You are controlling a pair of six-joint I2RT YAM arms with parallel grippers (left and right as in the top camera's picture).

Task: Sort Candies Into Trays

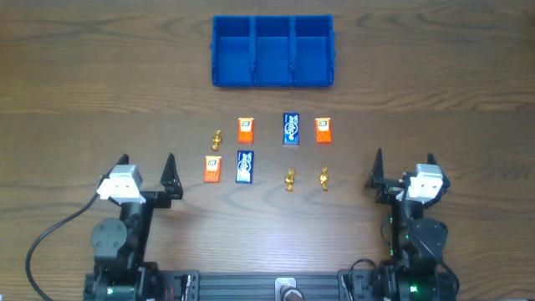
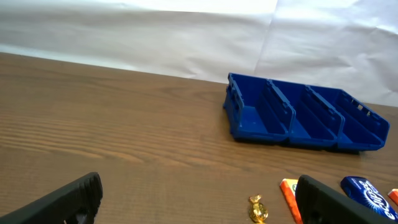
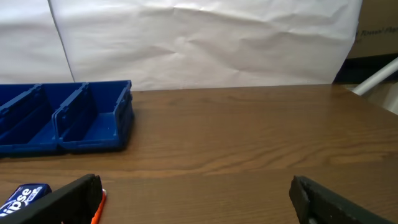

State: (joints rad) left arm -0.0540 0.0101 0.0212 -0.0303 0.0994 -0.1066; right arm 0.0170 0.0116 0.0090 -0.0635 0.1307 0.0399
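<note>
**First pick not begun: both grippers empty**

My fingers (image 2: 62,202) on the left gripper (image 1: 147,165) are spread wide and hold nothing. The right gripper (image 1: 404,165) is spread and empty too.

- From the left gripper, an orange candy (image 1: 212,168) lies at three o'clock, with a blue candy (image 1: 243,166) just beside it on the far side.
- From the right gripper, a gold candy (image 1: 323,176) lies at nine o'clock.
- More of all three kinds sit between these and the tray (image 1: 272,18), which is at twelve o'clock of the cluster. No candy is in any of its three compartments.

My read: three kinds, three compartments, so one kind each. I'd start with the orange candy. The wrapper is flat, so I'd come straight down, set the jaws across its narrow sides and close low to the table (image 1: 75,100), taking care not to nudge the blue neighbour. Each arm should work its own half to avoid crossing.
</note>
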